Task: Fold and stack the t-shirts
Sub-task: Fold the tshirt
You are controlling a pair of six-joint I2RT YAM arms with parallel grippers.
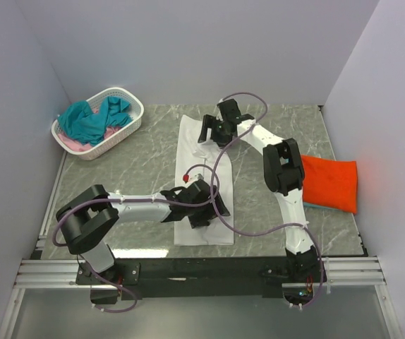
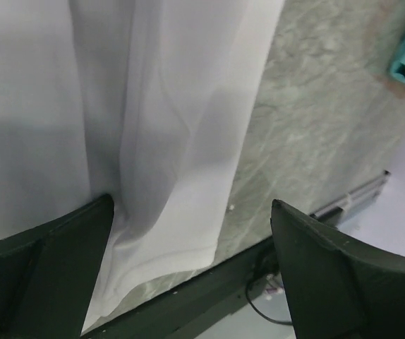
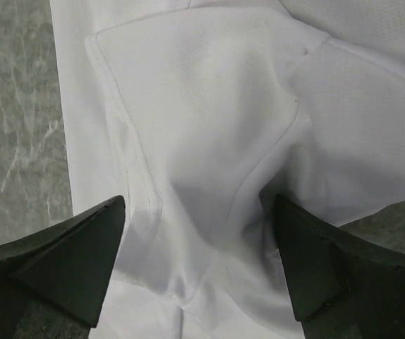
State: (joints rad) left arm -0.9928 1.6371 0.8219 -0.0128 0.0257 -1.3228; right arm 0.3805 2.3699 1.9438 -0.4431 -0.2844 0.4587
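Note:
The white t-shirt [image 1: 195, 152] lies folded into a long narrow strip down the middle of the table. My left gripper [image 1: 206, 208] hovers open over its near right corner; in the left wrist view the shirt [image 2: 153, 106] reaches between the fingers of the gripper [image 2: 192, 205], whose left finger touches the cloth. At the shirt's far end my right gripper [image 1: 220, 127] is open. The right wrist view shows the gripper [image 3: 201, 201] straddling a folded-in sleeve [image 3: 209, 106], fingertips down on the cloth. An orange-red t-shirt [image 1: 329, 182] lies folded at the right, on a teal one [image 1: 315, 207].
A white perforated basket [image 1: 128, 127] at the back left holds teal t-shirts [image 1: 89, 120] and a pink one [image 1: 72, 143]. The marble table's near edge [image 2: 287, 240] runs just beyond the left fingers. Walls close the left, back and right sides.

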